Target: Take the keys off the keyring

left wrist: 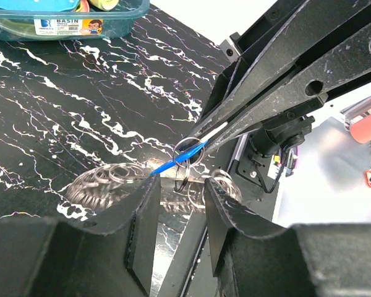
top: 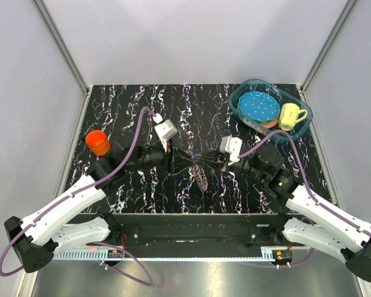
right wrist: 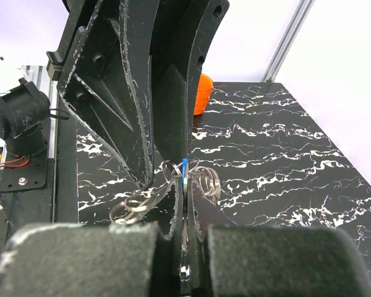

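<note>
The keys hang in a grey bunch between my two grippers, low over the black marbled table. The blue-headed piece is threaded on the thin keyring. My right gripper is shut on the blue piece, with key loops hanging on both sides. In the top view it sits right of the bunch. My left gripper has its jaws apart, just short of the ring, with fanned keys below. In the top view it is left of the bunch.
An orange cup stands at the left, also seen in the right wrist view. A blue oval basin at the back right holds a blue dotted plate and a yellow mug. The basin shows in the left wrist view.
</note>
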### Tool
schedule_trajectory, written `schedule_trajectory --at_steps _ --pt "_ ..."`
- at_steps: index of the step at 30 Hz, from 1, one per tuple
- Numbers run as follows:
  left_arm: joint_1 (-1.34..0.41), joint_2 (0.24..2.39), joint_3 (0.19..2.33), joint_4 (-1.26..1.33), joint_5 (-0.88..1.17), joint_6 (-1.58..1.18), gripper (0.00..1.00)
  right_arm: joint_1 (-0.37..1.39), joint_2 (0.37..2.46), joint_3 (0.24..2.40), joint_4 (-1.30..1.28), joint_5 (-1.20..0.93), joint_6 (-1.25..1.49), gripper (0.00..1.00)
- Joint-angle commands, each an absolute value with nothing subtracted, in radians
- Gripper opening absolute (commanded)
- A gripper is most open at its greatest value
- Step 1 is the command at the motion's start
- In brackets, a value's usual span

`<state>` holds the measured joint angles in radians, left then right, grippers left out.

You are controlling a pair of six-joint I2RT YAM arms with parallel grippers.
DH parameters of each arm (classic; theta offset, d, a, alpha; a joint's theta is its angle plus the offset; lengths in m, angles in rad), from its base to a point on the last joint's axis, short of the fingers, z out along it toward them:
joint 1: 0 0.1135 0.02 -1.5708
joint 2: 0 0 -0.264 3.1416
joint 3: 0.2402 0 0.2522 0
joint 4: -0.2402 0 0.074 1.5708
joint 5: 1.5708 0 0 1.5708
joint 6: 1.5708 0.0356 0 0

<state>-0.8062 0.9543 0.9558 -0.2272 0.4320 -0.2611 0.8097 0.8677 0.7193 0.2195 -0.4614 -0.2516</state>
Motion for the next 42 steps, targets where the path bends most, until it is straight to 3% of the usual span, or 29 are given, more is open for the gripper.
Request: schedule_trajectory --at_steps 1,8,16,42 --pt "-0.813 0.963 0.974 -0.153 0.411 -0.245 0.37 0.808 0.844 0.73 0.279 -0.449 -0.225 0.0" --pt "-0.815 0.96 0.959 -0.132 0.416 -0.242 0.33 0.81 0.839 0.73 0.276 -0.448 -0.219 0.0" --pt "-0.815 0.959 0.956 -0.117 0.422 -0.253 0.0 0.81 0.828 0.724 0.256 -0.437 -0.21 0.0" --pt "-0.815 0.887 0.867 0.037 0.334 -0.414 0.0 0.81 0.781 0.606 0.281 -0.434 -0.152 0.0"
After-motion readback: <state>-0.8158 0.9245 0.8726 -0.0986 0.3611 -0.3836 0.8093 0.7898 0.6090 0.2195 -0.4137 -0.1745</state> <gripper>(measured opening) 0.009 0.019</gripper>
